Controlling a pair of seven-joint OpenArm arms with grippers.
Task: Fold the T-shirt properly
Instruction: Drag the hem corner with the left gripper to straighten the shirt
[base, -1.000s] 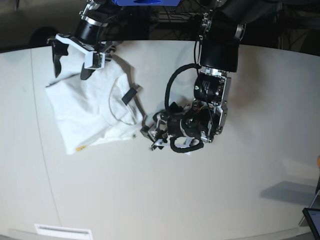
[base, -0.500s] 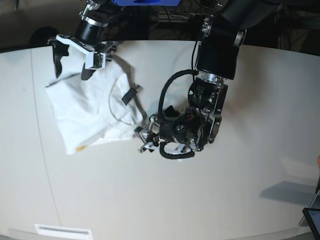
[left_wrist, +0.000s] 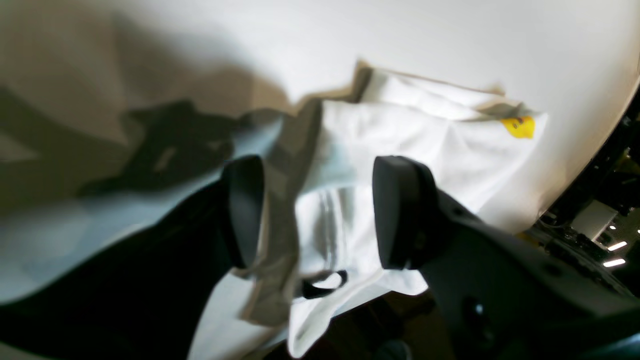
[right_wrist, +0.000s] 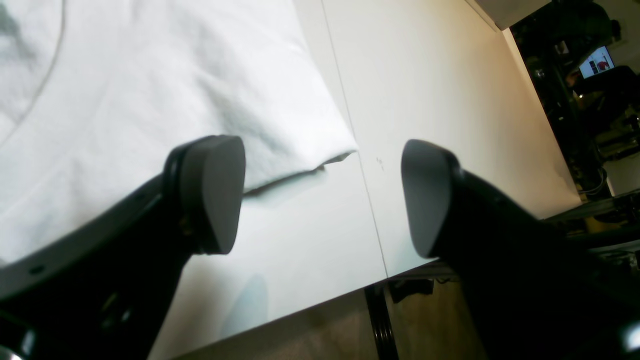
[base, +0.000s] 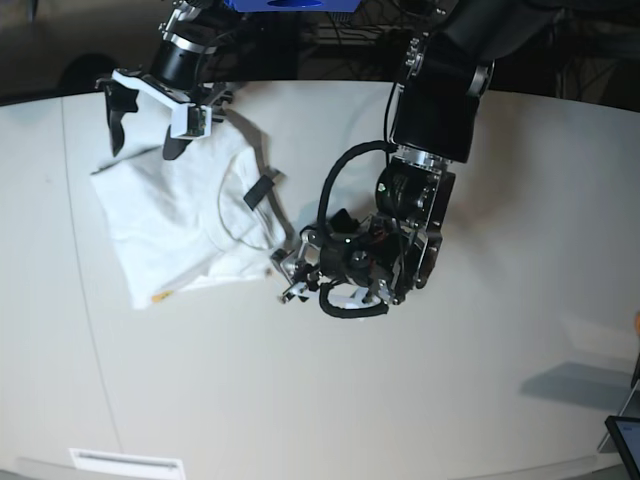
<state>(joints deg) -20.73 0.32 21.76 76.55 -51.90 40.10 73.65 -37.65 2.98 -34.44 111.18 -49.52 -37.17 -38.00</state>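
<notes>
Left wrist view: left gripper (left_wrist: 320, 212) gapes, apparently empty, over T-shirt (left_wrist: 425, 145); right gripper (right_wrist: 320, 195) gapes empty.

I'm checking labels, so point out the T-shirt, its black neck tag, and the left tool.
T-shirt (base: 170, 225), base view, middle of the white fabric.
black neck tag (base: 260, 189), base view, centre of the tag.
left tool (left_wrist: 312, 210), left wrist view, midway between the open fingertips.

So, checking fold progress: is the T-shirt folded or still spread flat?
Partly folded: the T-shirt lies bunched in overlapping layers, edges uneven, not a neat finished fold.
</notes>
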